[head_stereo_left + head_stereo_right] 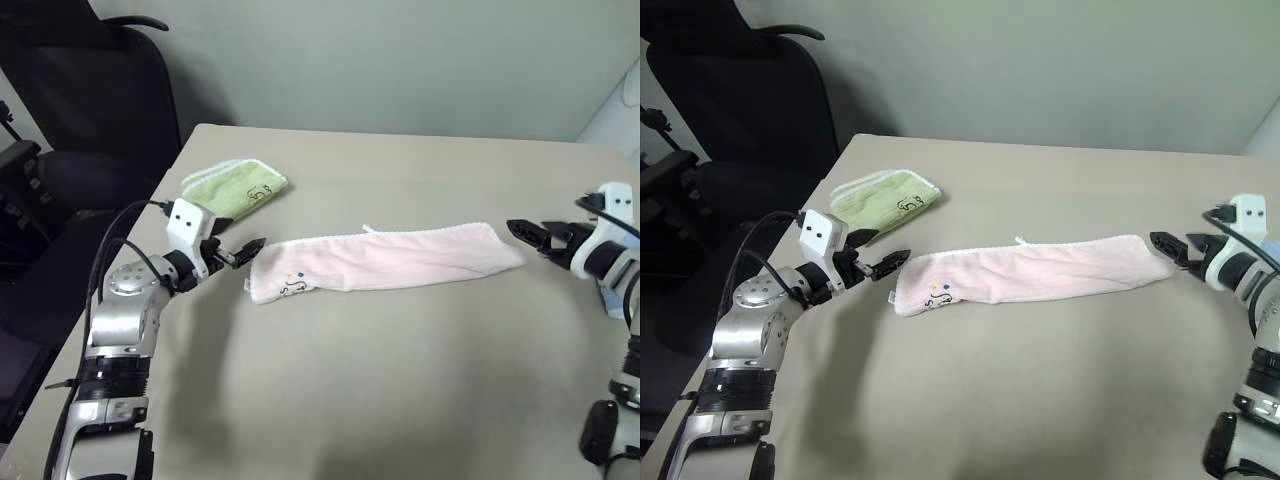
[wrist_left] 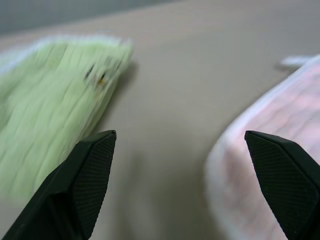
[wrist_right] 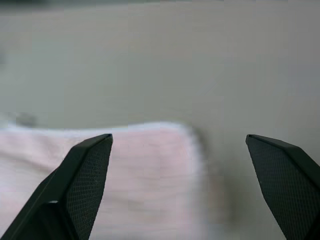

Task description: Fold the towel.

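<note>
left hand (image 1: 240, 251) sits at the left end of the towel (image 1: 385, 258), fingers spread wide, nothing in them, tips just beside the cloth edge and not touching. green towel (image 1: 232, 187) lies folded behind it, apart from the pink one. the towel is a long narrow strip on the worktop (image 1: 400, 380), already doubled lengthwise by the look of it, long axis running left to right between the two arms, embroidered mark at the left end, small loop on the far edge. right hand (image 1: 530, 236) is at the right end, also wide open and empty, just off the cloth. each hand is nearest its own end, so next fold likely brings one short end over to the other.
</note>
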